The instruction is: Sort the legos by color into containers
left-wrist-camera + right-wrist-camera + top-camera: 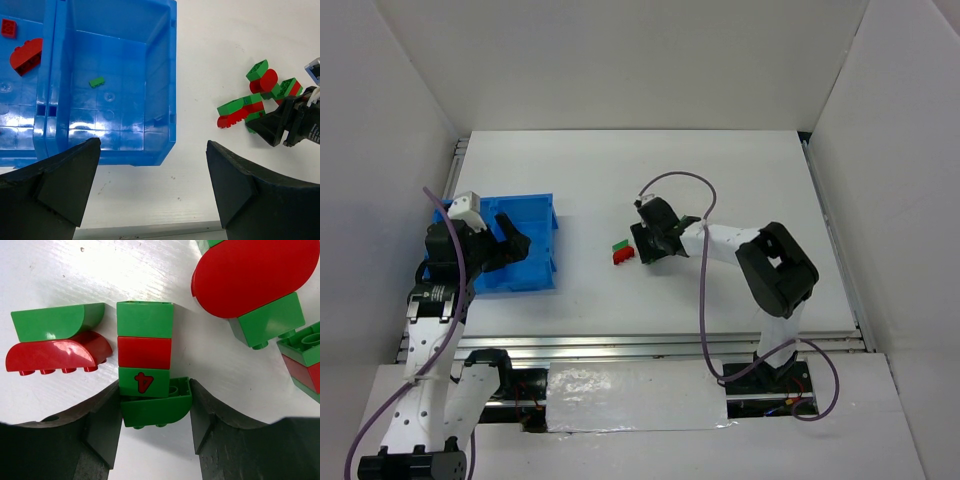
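Observation:
The blue bin (535, 215) lies at the left; in the left wrist view (160, 75) its right compartment holds one small green brick (97, 81) and its left compartment holds red bricks (25, 56). My left gripper (510, 245) hovers open and empty over the bin. A cluster of red and green legos (622, 252) lies mid-table. My right gripper (642, 248) is shut on a green curved brick (156, 410) stuck to the end of a green-red-green stack marked "4" (144, 352).
Beside the stack lie a green-over-red curved pair (55, 345), a large red rounded piece (250, 275) joined to a green brick (270, 320), and a green-and-red piece (305, 357). White walls enclose the table on three sides.

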`<state>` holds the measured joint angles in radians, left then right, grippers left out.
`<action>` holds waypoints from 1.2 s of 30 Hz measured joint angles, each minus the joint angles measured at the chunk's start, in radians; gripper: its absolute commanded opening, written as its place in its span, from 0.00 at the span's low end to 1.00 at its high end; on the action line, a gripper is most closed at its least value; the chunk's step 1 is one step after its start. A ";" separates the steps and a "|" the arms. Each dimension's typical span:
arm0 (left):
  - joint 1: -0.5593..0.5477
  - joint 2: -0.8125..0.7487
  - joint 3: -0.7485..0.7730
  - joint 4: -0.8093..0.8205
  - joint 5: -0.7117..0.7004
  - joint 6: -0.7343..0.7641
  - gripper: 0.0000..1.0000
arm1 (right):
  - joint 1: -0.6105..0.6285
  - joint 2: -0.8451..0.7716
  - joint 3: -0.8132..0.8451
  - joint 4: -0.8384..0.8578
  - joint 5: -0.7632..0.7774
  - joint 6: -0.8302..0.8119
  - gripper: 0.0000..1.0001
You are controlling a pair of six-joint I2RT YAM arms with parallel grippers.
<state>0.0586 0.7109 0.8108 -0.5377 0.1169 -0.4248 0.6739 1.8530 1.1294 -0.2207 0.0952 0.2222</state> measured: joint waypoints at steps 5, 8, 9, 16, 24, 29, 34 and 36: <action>-0.005 0.000 0.000 0.001 0.011 0.003 0.99 | 0.020 -0.056 -0.061 0.018 -0.004 0.005 0.40; -0.012 0.004 0.000 0.012 0.038 0.003 0.99 | 0.051 -0.123 -0.102 0.022 0.000 0.005 0.40; -0.014 0.008 0.000 0.017 0.059 0.002 1.00 | 0.063 -0.156 -0.118 0.022 0.000 0.004 0.40; -0.018 0.033 -0.055 0.153 0.350 -0.137 1.00 | 0.156 -0.407 -0.190 0.056 -0.014 -0.009 0.39; -0.154 0.027 -0.143 0.407 0.570 -0.421 1.00 | 0.328 -0.634 -0.233 0.137 -0.100 -0.021 0.39; -0.265 0.033 -0.134 0.450 0.568 -0.455 0.94 | 0.375 -0.674 -0.233 0.168 -0.134 -0.034 0.39; -0.371 0.071 -0.135 0.494 0.549 -0.475 0.78 | 0.396 -0.674 -0.232 0.166 -0.145 -0.047 0.40; -0.404 0.087 -0.135 0.504 0.539 -0.473 0.66 | 0.402 -0.674 -0.232 0.166 -0.153 -0.052 0.40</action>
<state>-0.3450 0.7982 0.6758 -0.0338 0.6559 -0.8982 1.0760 1.1793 0.8974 -0.0551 -0.0578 0.1699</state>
